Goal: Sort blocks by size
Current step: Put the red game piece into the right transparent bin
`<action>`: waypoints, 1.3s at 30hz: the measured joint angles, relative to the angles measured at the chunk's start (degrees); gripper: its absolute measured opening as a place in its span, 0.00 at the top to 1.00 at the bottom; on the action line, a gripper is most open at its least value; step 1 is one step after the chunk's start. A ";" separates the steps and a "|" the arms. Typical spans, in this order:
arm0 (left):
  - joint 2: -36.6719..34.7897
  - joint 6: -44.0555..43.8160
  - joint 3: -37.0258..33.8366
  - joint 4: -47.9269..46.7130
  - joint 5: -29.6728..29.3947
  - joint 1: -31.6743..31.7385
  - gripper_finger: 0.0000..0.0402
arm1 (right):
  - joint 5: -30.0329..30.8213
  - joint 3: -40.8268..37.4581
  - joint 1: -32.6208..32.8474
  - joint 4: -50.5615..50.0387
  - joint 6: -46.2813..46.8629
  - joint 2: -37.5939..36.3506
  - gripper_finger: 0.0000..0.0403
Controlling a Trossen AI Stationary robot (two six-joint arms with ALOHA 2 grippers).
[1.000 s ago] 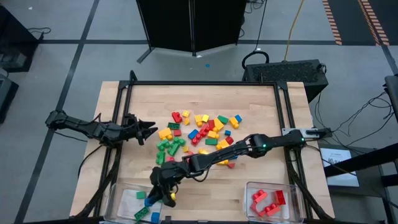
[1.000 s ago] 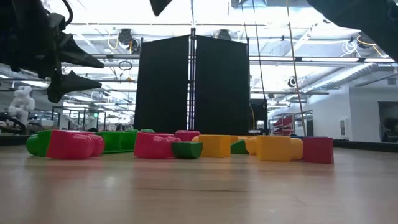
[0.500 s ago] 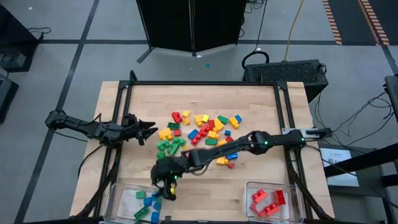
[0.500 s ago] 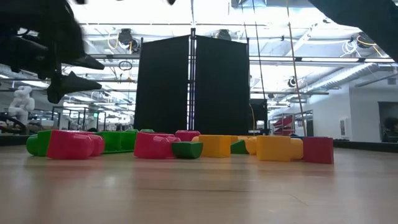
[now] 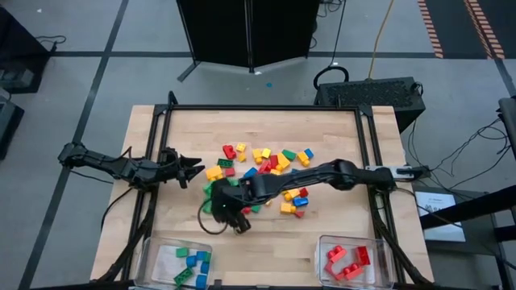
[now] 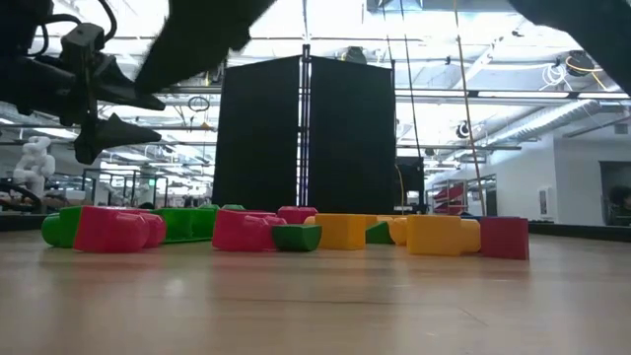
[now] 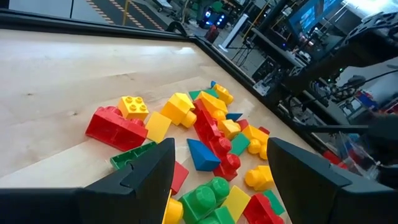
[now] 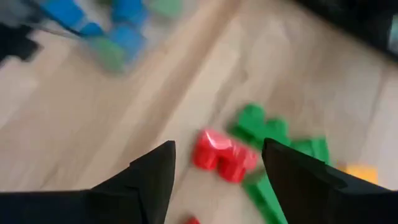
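The blocks [image 5: 262, 165] lie in a loose pile of red, yellow, green and blue bricks mid-table, also in the low view [image 6: 286, 229] and the left wrist view [image 7: 205, 124]. My right gripper [image 5: 237, 227] hovers open over the pile's near left edge, tilted down. In its wrist view the gripper [image 8: 217, 149] stands above a red block [image 8: 221, 160] beside green blocks [image 8: 273, 138] and holds nothing. My left gripper [image 5: 196, 168] waits open at the pile's left side, above the table [image 7: 217, 165].
A clear bin [image 5: 165, 262] with green and blue blocks stands at the near left edge. Another bin [image 5: 379, 259], with red blocks, stands at the near right. A black frame [image 5: 266, 107] runs around the table top. Bare wood lies between the two bins.
My right gripper has moved from above the near left bin toward the table's far edge and a little right, up to the near edge of the pile, turning as it went. The left arm has kept still.
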 joint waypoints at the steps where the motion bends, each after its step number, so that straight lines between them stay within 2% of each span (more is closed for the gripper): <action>1: 0.00 0.00 0.00 -0.02 0.14 0.00 0.36 | -0.05 0.07 0.14 -0.33 -1.33 0.04 0.41; 9: 0.57 -0.04 0.00 0.00 0.18 0.00 0.36 | 0.12 -0.10 -0.05 1.03 -15.61 3.68 0.44; 21: 1.95 -0.04 0.00 -0.02 0.22 0.00 0.36 | 0.06 -0.02 -0.49 7.14 -26.86 9.07 0.47; 26: 2.15 -0.01 0.00 -0.04 0.26 -0.02 0.36 | 0.18 -0.04 -0.76 7.11 -27.48 11.44 0.47; 32: 2.39 0.00 0.00 -0.04 0.30 -0.02 0.36 | 4.03 0.09 -1.37 6.34 -27.21 12.66 0.47; 39: 2.79 0.02 0.00 -0.05 0.33 -0.02 0.36 | 6.86 0.22 -2.61 0.70 -17.92 12.66 0.49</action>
